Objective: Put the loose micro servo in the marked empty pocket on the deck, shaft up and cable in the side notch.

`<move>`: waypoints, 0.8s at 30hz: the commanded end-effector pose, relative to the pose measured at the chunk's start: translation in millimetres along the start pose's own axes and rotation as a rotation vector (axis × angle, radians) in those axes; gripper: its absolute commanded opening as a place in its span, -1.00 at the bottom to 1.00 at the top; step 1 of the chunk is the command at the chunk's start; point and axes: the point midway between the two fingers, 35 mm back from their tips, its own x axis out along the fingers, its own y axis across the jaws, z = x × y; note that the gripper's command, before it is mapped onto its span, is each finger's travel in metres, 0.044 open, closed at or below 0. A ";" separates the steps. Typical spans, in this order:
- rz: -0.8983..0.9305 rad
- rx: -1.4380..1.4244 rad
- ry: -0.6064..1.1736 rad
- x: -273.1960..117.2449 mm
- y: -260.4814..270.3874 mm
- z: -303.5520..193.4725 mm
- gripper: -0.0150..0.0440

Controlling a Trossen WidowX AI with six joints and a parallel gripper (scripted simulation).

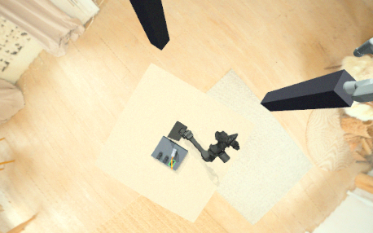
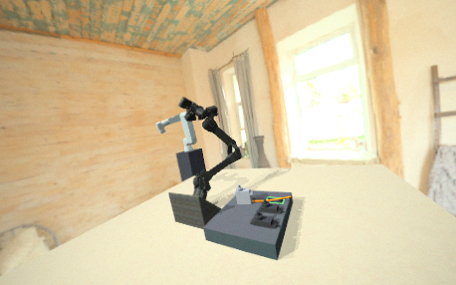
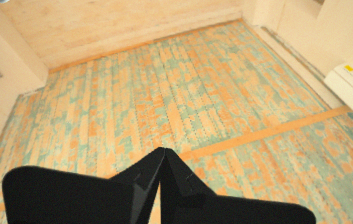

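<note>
The loose micro servo [image 1: 173, 152] [image 2: 244, 197] is a light grey block on the robot's deck [image 1: 164, 144] [image 2: 231, 219], beside the green-outlined pocket and not in it. A small knob shows on its top in the exterior view; whether that is the shaft is too small to tell. Its orange cable [image 2: 258, 200] runs from the body across the marked pocket towards the deck's edge. My gripper [image 3: 163, 154] is shut with nothing between its fingertips. It is raised high, well away from the deck, and its wrist view shows only the ceiling and walls.
Two dark servos [image 1: 160, 155] [image 2: 266, 220] sit in the deck beside the marked pocket. A dark block [image 2: 186, 209] stands at my arm's base, close to the deck. A grey arm [image 2: 190, 132] on a dark pedestal [image 2: 190, 164] [image 1: 309, 94] is farther off.
</note>
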 end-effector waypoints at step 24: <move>-0.499 -0.353 0.258 -43.0 -140.6 -45.4 -0.49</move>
